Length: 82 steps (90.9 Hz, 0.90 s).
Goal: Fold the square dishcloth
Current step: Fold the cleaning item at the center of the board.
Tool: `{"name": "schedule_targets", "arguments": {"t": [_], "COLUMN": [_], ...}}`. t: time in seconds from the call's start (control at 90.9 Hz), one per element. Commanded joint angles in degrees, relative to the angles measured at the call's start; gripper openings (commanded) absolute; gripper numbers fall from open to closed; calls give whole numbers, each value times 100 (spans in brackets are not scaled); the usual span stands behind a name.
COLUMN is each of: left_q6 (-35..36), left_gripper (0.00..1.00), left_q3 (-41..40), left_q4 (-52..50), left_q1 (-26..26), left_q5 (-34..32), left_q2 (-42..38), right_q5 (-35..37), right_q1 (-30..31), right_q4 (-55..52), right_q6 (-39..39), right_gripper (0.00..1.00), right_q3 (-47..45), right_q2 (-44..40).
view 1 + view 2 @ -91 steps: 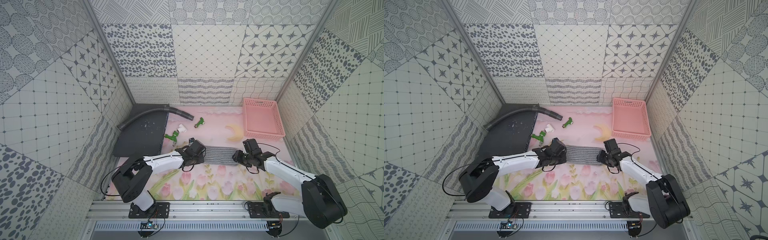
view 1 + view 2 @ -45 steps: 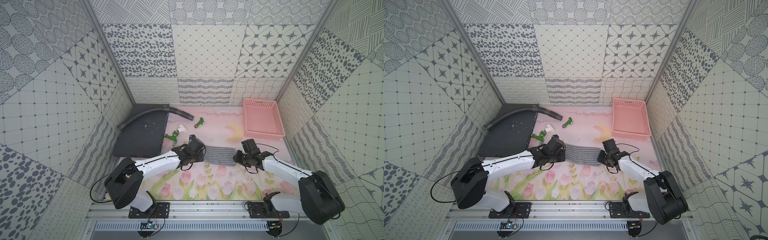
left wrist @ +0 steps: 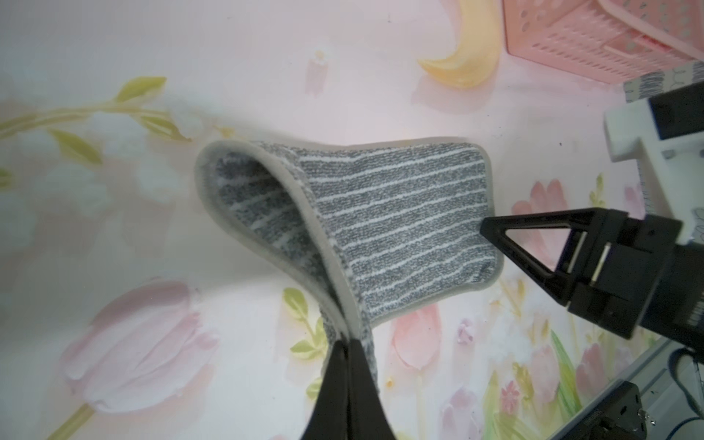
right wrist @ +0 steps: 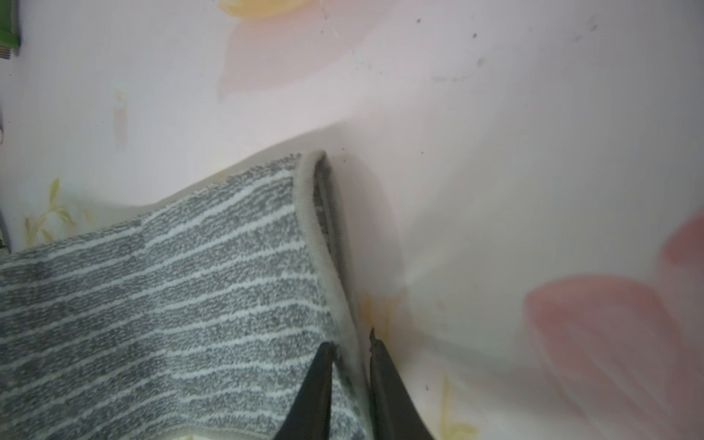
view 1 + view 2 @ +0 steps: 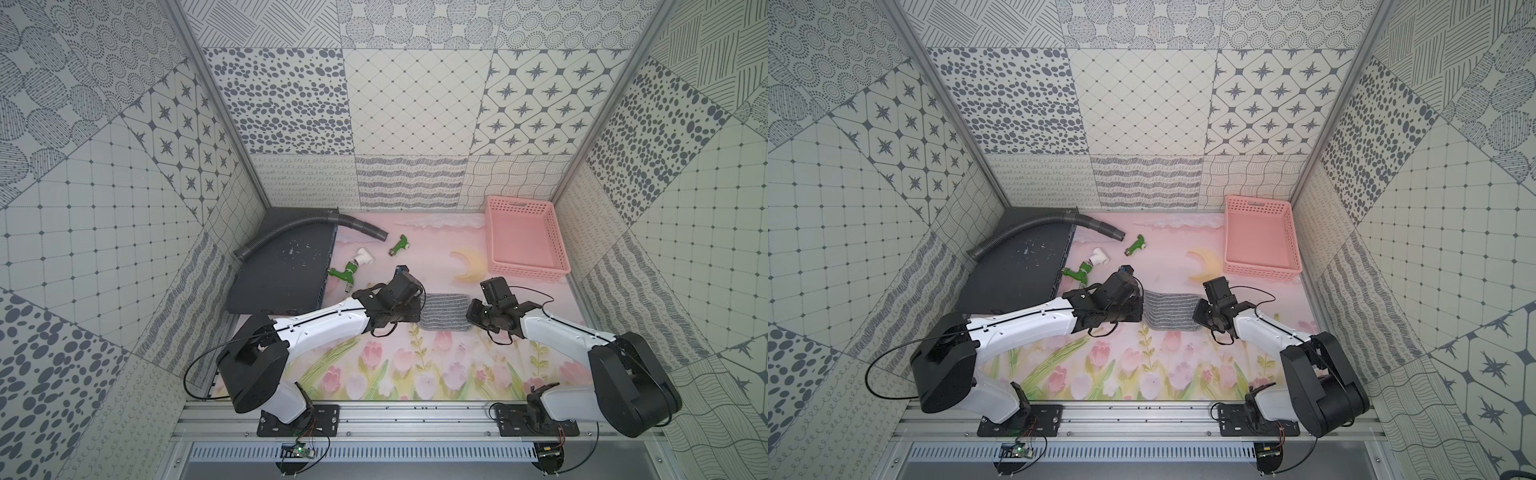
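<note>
On the tabletop (image 5: 415, 374), the cloth (image 5: 444, 311) is seen doubled over between both hands. Two of its hemmed edges are pinched together by the left hand (image 3: 346, 343). The opposite hem is straddled by the narrowed right hand (image 4: 352, 344) (whether it is clamped cannot be told). The basket (image 5: 524, 272) is seen beyond.

The dishcloth (image 5: 445, 311) is grey with thin wavy white stripes and a pale hem. It lies on a pink mat (image 5: 374, 374) printed with tulips. At two o'clock the basket (image 5: 524, 241) is pink. At ten o'clock are a dark grey hose (image 5: 299, 226) and green taps (image 5: 341, 274), and at one o'clock a pale yellow moon (image 5: 468, 270).
</note>
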Motion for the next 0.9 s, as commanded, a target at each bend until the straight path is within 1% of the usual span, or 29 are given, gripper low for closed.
{"name": "schedule_targets", "arguments": {"t": [0.0, 0.319, 0.671, 0.726, 0.814, 0.891], "left_q6": [203, -11, -82, -94, -119, -129], "left_gripper": [0, 0, 0, 0, 0, 0], "left_q3": [453, 1002, 1720, 1796, 1890, 1947], "left_q4": [106, 381, 493, 503, 505, 516], "left_q1": [-230, -359, -483, -497, -494, -494], "left_q5": [619, 1143, 1674, 1714, 1762, 1789], "left_q2": [333, 1062, 1853, 1943, 2046, 2118], "right_q5": [-72, -132, -110, -91, -49, -22], "right_q1": [27, 24, 16, 19, -3, -46], "right_q4": [290, 431, 538, 538, 530, 529], "right_q6": [54, 109, 213, 204, 209, 221], "right_gripper": [20, 19, 20, 23, 32, 35], "right_q3": [-40, -125, -257, -279, -286, -286], "right_q2": [42, 53, 26, -11, -94, -205]}}
